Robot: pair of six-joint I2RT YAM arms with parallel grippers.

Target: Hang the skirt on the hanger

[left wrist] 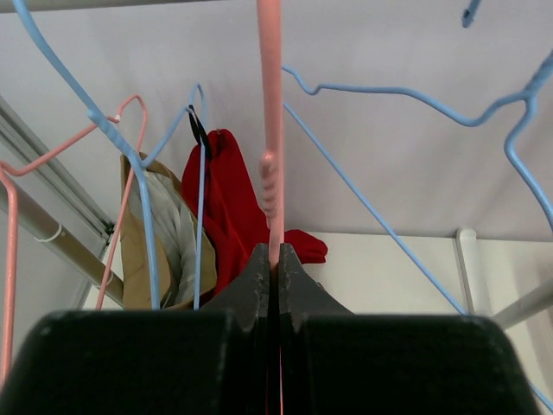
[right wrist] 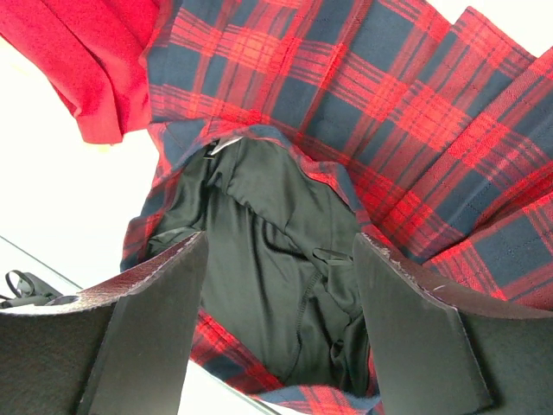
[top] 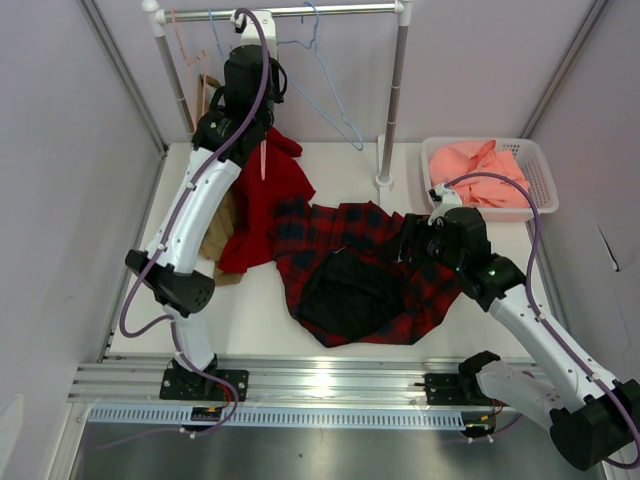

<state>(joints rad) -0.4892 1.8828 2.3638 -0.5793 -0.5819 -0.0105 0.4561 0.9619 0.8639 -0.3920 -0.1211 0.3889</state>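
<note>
The left claw [left wrist: 273,252] is shut on the hanger [left wrist: 270,104], pinching its thin pink wire between the fingertips. The wire runs straight up from the claw in the left wrist view. The left arm reaches up to the rail [top: 320,12] at the far side of the table [top: 255,315]. Blue hangers [left wrist: 380,86] hang on both sides of the held wire, and a second pink hanger [left wrist: 121,164] hangs further left.

The skirt [top: 350,235] lies spread on the middle of the table, well apart from the hanger. Its black lining [top: 350,292] is turned up on the near side. Its far left edge meets a red garment [top: 265,195] that lies under the left arm.

The right claw [right wrist: 281,255] stands wide open over the right part of the skirt and holds nothing. The lining shows between its fingers; whether they touch the cloth I cannot tell.

A basket [top: 542,160] with pink cloth [top: 480,175] sits at the far right
</note>
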